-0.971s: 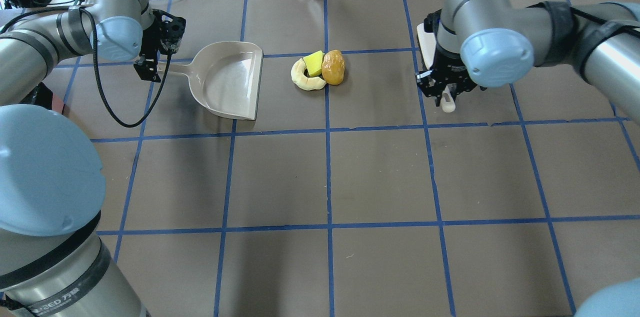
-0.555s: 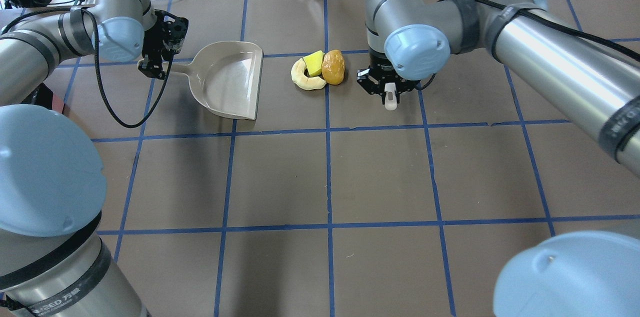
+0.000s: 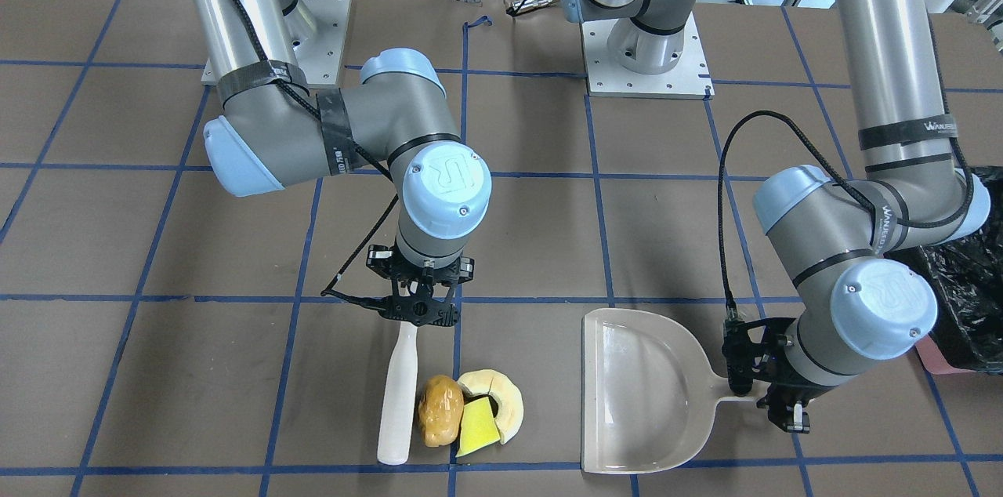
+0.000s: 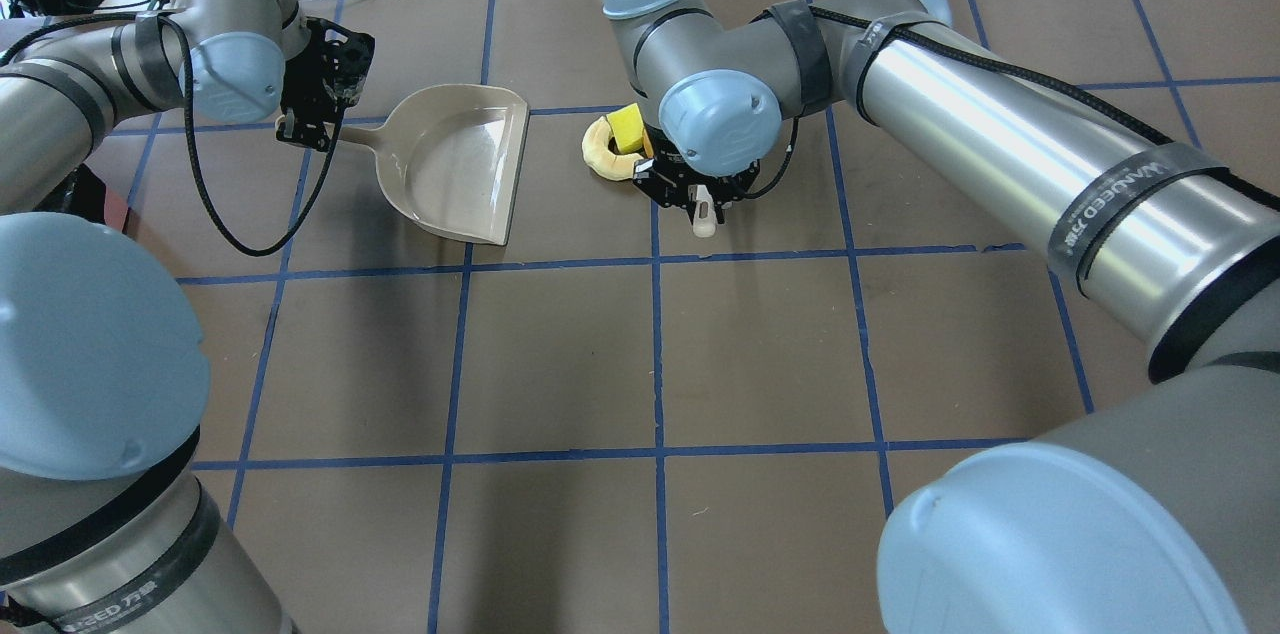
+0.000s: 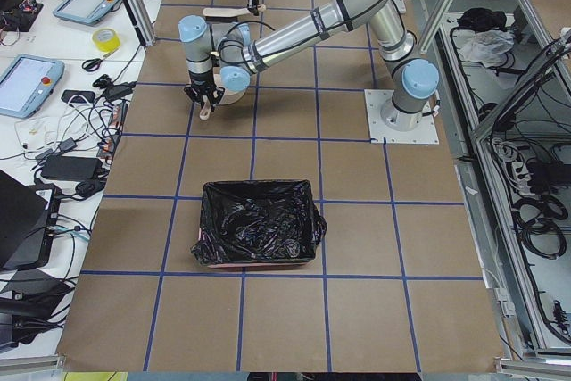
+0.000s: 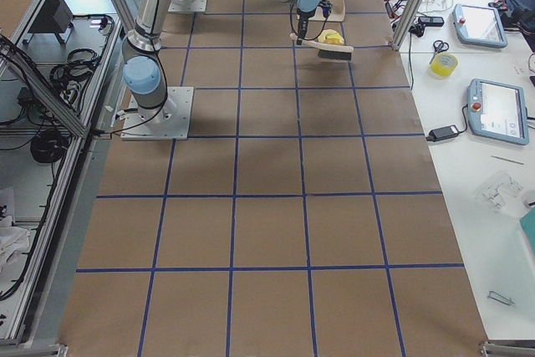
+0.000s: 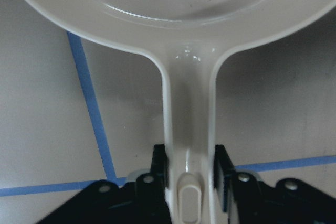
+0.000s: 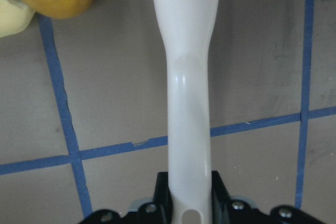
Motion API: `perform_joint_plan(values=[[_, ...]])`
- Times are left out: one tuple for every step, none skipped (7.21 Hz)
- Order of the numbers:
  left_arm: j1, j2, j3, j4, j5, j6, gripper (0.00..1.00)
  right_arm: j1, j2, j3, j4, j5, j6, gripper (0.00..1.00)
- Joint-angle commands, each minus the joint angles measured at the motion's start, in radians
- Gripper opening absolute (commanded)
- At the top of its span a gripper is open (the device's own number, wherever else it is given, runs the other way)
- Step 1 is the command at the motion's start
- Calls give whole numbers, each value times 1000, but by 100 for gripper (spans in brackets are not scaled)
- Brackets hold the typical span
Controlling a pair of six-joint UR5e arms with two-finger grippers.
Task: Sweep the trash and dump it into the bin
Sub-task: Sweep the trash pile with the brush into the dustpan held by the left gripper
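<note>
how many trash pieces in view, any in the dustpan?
3, clustered between the brush and the dustpan: golden-brown potato piece beside the brush, yellow wedge against it, cream ring on the dustpan side. None in the dustpan; none appear hidden.

Open, bare bench between the trash and the mouth of the dustpan. Shut off on the trash's other side by the brush, lying just beside the potato piece and clamped at its handle in the right tool. From above, crowded by the right arm, with the potato piece hidden under its wrist. Closed at the dustpan's handle end by the left tool, clamped there. Between dustpan and bin, barred by the left arm. Wide bare squares on the robot's side and all round the open-topped bin.
</note>
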State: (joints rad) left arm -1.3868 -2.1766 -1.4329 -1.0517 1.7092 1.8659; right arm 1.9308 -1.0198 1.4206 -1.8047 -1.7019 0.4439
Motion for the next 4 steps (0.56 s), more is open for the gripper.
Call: perform_joint_plan(values=[[-1, 1, -4, -2, 7, -2, 0, 25, 17, -2, -37, 8, 1, 0], [-1, 4, -6, -8, 12, -13, 0, 39, 18, -2, -51, 11, -1, 0], [-1, 4, -6, -10, 13, -16, 0, 53, 18, -3, -51, 16, -1, 0], [-3, 4, -9, -10, 12, -16, 0, 57, 17, -2, -53, 45, 1, 0]])
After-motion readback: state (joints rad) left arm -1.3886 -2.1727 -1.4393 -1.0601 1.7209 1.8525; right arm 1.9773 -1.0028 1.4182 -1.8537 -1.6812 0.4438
